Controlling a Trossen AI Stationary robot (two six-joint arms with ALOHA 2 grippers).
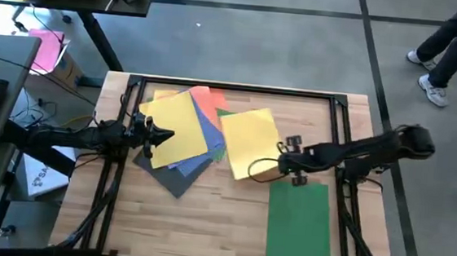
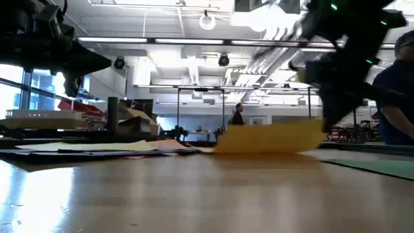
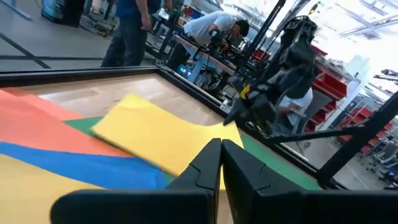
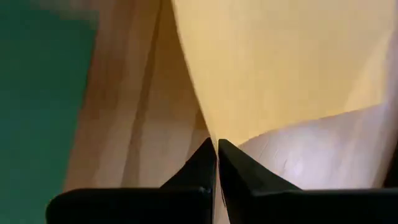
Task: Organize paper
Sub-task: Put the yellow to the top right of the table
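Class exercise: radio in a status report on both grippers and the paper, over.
Right gripper shut on yellow sheet, its edge lifted off the table. Left gripper shut, over the pile. Green sheet lies alone, flat. Nothing in the way.

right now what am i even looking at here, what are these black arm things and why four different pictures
These are two robot arms at a wooden table, each ending in a two-finger gripper. One picture looks straight down, one looks level across the tabletop, and two come from cameras on the arms' wrists. Coloured paper lies on the table: a fanned pile and a separate green sheet. The right gripper is pinching the corner of a yellow sheet, lifting its edge. The left gripper sits over the pile with fingers closed, holding nothing that I can see.
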